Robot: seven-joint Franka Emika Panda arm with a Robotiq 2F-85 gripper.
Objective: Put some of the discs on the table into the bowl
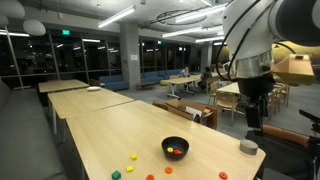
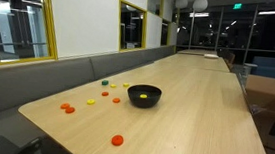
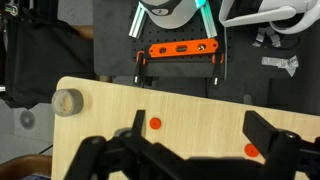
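Note:
The black bowl (image 1: 175,148) (image 2: 144,95) stands on the pale wooden table (image 1: 100,130) (image 2: 205,113) and holds orange and yellow pieces. Small discs lie loose around it: yellow (image 1: 131,156), red (image 1: 128,169) and green (image 1: 116,174) in an exterior view, orange (image 2: 67,108) and red (image 2: 118,140) in an exterior view. My gripper (image 1: 254,118) hangs above the table's edge, apart from the bowl. In the wrist view the gripper (image 3: 200,125) is open and empty, with one red disc (image 3: 155,124) by its left finger and another red disc (image 3: 250,151) by its right.
A grey round puck (image 1: 248,147) (image 3: 68,102) sits near the table's edge. Beyond that edge lie dark equipment and an orange tool (image 3: 180,48). More long tables (image 1: 75,90) stand farther back. A padded bench (image 2: 37,78) runs along one side.

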